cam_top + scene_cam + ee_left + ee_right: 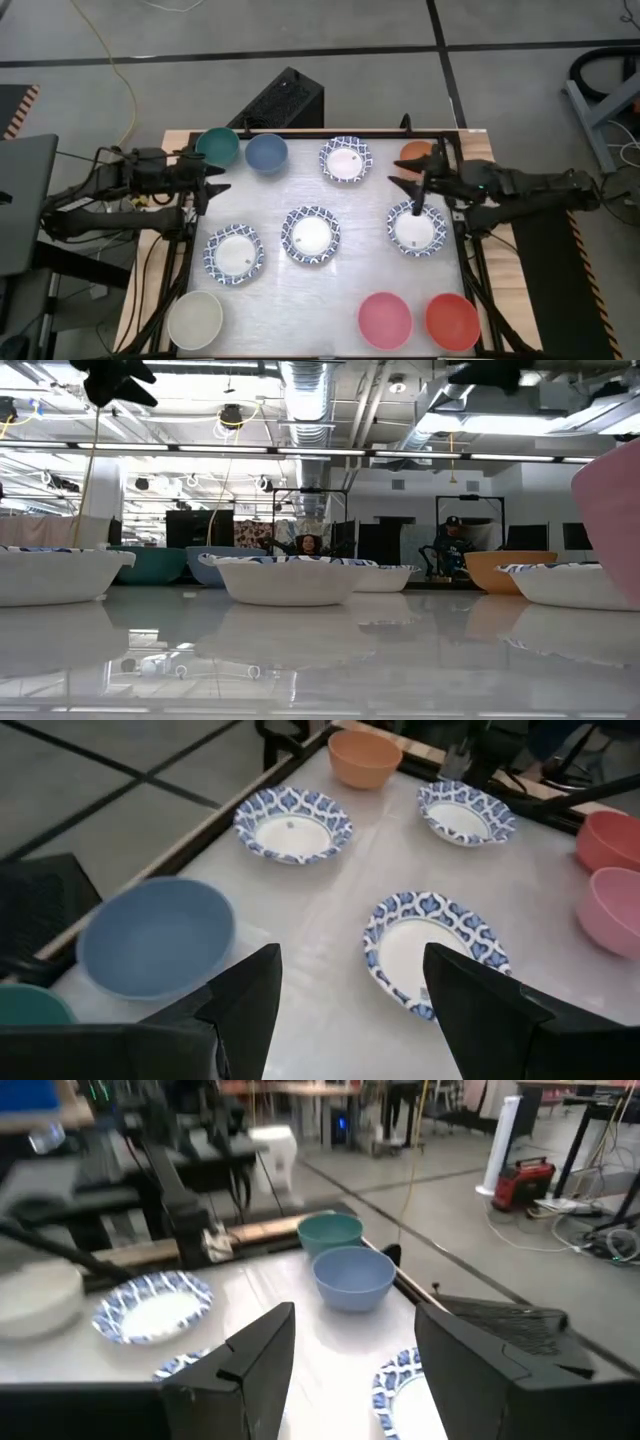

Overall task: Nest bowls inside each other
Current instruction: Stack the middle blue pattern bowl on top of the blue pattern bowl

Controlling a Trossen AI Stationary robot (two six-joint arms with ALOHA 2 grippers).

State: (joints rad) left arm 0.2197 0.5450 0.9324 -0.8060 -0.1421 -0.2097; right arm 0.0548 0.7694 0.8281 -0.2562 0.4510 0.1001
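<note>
Several bowls stand apart on the white table point(370, 270), each on its base. A teal point(217, 147), a blue point(266, 153) and an orange bowl point(415, 152) are at the far edge, with a blue-rimmed white bowl point(345, 160) between them. Three more blue-rimmed bowls sit mid-table point(233, 253) point(310, 235) point(417, 228). Cream point(195, 318), pink point(385, 319) and red point(452, 320) bowls are at the near edge. My left gripper point(345, 990) hangs open above the table's left edge, near the blue bowl point(155, 938). My right gripper point(355, 1340) hangs open over the right-hand blue-rimmed bowl.
A black box point(283, 100) stands just beyond the table's far edge. Dark frame rails run along the table's left and right sides. Bare tabletop lies between the middle row of bowls and the near row. People show in the room behind in the low view.
</note>
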